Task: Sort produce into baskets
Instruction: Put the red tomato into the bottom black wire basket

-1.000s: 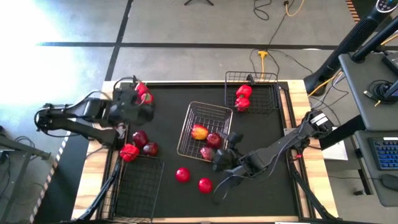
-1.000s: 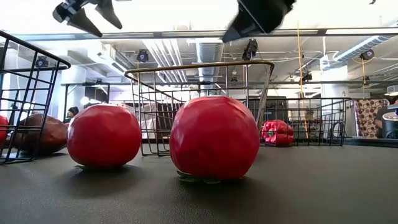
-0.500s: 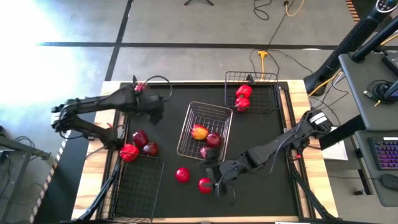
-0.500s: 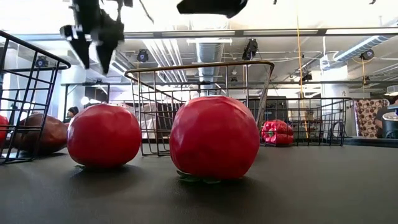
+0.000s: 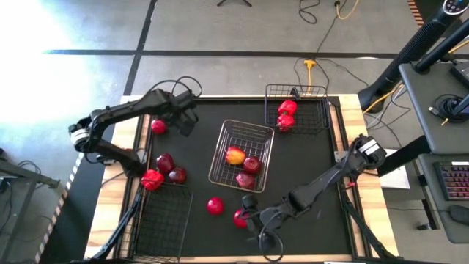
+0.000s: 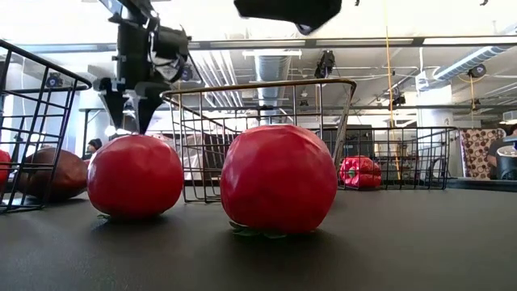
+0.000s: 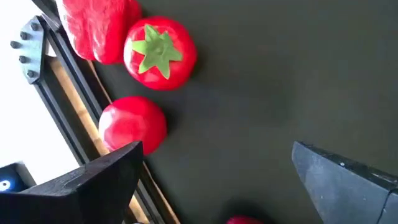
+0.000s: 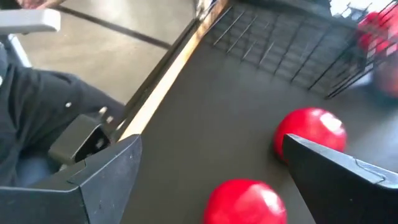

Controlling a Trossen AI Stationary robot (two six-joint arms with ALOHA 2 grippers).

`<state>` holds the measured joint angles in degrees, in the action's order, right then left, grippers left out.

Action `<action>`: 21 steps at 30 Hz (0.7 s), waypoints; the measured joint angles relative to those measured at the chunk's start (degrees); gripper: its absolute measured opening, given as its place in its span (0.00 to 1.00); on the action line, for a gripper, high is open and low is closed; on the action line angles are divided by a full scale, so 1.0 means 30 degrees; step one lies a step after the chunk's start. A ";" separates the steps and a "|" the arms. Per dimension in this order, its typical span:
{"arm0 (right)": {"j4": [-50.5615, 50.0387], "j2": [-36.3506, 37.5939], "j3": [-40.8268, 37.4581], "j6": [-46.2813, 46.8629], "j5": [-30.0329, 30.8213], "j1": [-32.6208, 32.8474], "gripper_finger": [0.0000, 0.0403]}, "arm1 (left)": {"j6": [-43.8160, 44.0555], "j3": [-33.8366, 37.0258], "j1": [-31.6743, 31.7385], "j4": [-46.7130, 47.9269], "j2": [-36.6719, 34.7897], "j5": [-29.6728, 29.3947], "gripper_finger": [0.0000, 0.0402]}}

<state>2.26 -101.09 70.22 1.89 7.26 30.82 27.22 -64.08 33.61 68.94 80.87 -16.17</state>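
My left gripper (image 5: 185,123) is open and empty over the mat's far left part; it also shows in the low view (image 6: 133,109), pointing down. Its wrist view (image 7: 217,149) shows a green-stemmed tomato (image 7: 160,53), a red pepper (image 7: 99,28) and a round red item (image 7: 132,123) lying by the mat's left edge. My right gripper (image 5: 249,217) is open and empty beside two tomatoes (image 5: 240,218) (image 5: 215,206) lying on the mat near the front; both show ahead of its fingers (image 8: 242,202) (image 8: 309,130).
The silvery basket (image 5: 253,132) at mid-table holds a yellow-red apple (image 5: 234,155) and two dark apples. The far black basket (image 5: 315,92) holds two red peppers (image 5: 286,108). Another black basket (image 5: 161,220) stands at the near left, with apples (image 5: 165,161) and a pepper (image 5: 152,180) beside it.
My left gripper has swung from the mat's left edge toward the table's right and come lower, baring a red item on the mat. My right gripper has gone from beside the silvery basket toward the near edge and the left, down to the two tomatoes.
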 joint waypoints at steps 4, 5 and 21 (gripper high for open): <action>-0.0160 -0.0353 -0.0015 0.0868 -0.0327 -0.0025 0.94 | -0.0417 0.0816 0.0406 -0.0188 0.0161 0.0067 0.98; -0.0181 -0.0360 -0.0022 0.1046 -0.0568 -0.0064 0.94 | -0.0574 0.1128 0.0399 -0.0230 0.0074 0.0054 0.98; 0.0074 -0.0360 -0.0182 0.2916 -0.0154 -0.0149 0.94 | 0.0316 0.9197 0.0371 -1.1328 -0.3558 -0.3453 0.98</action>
<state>2.48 -102.17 69.67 10.64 6.80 30.37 28.17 -36.49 34.72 34.96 70.19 -26.53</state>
